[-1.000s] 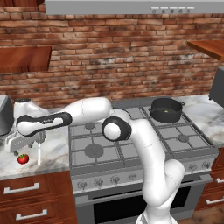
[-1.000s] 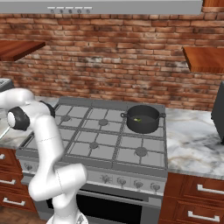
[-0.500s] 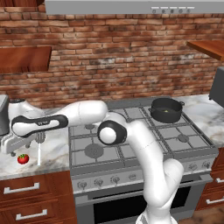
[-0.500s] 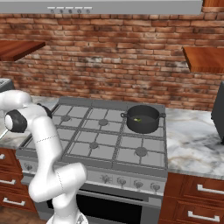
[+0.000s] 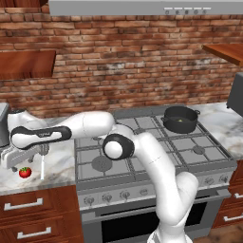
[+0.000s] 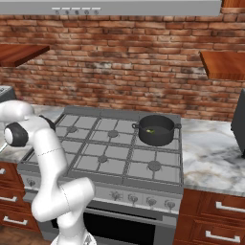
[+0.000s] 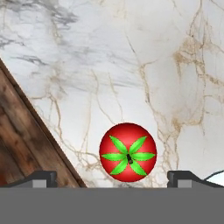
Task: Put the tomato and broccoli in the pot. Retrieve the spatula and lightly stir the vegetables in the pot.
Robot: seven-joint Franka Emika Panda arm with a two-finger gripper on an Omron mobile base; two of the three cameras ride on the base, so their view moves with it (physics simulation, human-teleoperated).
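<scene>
My two-finger gripper [image 7: 112, 177] hangs spread wide above the small round red tomato [image 7: 127, 152] on the white marble counter [image 7: 131, 65].

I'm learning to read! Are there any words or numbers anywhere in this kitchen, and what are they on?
Robot arm: small pale marks on its dark band, too blurred to read.
Stove knobs: no readable marks.
Hood buttons: plain, no text.
Tomato, pot, marble counter: no writing.
So there are no words or numbers that can be read.
</scene>
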